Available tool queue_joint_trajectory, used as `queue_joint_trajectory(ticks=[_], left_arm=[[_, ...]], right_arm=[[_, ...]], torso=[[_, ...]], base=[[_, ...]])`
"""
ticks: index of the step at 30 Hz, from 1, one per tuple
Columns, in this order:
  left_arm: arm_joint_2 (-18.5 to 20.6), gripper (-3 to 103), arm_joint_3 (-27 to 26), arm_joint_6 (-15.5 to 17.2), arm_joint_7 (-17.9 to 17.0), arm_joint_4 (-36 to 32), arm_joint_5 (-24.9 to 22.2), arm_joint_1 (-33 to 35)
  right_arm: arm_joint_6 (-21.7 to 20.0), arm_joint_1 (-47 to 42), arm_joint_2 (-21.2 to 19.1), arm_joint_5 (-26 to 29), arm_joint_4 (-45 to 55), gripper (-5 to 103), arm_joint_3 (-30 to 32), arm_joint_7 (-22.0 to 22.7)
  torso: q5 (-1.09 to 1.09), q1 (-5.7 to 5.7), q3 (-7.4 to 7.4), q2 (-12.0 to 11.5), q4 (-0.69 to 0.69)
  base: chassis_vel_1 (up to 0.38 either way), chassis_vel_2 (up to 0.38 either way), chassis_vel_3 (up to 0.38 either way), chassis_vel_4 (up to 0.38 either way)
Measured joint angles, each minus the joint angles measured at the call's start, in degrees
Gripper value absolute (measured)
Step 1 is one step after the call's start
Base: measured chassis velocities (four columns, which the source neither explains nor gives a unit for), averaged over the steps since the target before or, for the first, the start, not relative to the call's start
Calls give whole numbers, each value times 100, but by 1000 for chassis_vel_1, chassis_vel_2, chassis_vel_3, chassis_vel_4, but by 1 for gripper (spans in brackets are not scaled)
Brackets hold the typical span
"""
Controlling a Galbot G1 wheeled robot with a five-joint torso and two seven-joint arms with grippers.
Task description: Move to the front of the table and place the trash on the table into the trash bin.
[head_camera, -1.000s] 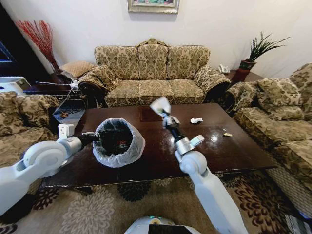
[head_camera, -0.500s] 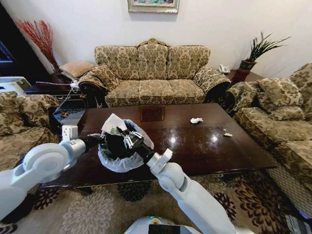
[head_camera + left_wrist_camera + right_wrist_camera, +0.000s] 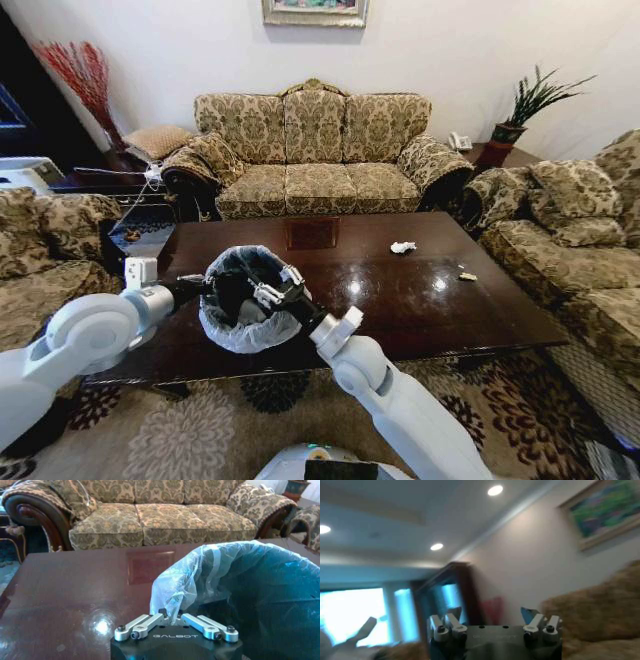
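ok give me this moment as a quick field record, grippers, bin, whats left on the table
left gripper: shut on the trash bin's liner rim, holding the bin on the table
right gripper: open, at the bin's mouth
trash bin: black, bag-lined, on the table's near left part
table: dark glossy wood
trash left: white paper wad, yellowish scrap, both on the far right part

Trash bin (image 3: 260,585) cut off; table (image 3: 480,300) litter indistinct.

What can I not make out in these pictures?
Head view: contents of the trash bin, hidden by its bag rim and the right hand.
Left wrist view: fingertips of the left hand, buried in the bag's plastic.
Head view: the yellowish scrap on the table, too small to identify.
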Motion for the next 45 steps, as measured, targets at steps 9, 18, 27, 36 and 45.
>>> queue_joint_trajectory(ticks=[9,18,27,36,45], left_arm=[[-289,0,90,1,-2,-87,151,-10],[-660,0,23,19,4,-264,288,82],[-931,0,-33,70,6,-427,364,120],[-1258,0,-86,108,35,-589,532,238],[-1567,0,-81,140,92,-731,696,295]], right_arm=[[-607,105,-260,977,-1616,100,2023,887],[-351,865,-312,684,-3514,100,2292,747],[16,1366,-250,767,-4712,100,2259,399],[-22,1696,-146,409,-5245,100,2213,454],[-107,1904,-153,356,-5680,100,2117,461]], torso=[[-1,2,1,0,-1],[-3,1,1,0,2],[-2,1,0,0,-1],[-6,-1,0,0,-2],[-5,-2,-1,0,1]], base=[[0,0,0,0],[-57,-58,63,54],[-231,-214,223,242],[-91,-117,86,77],[30,63,6,-36]])
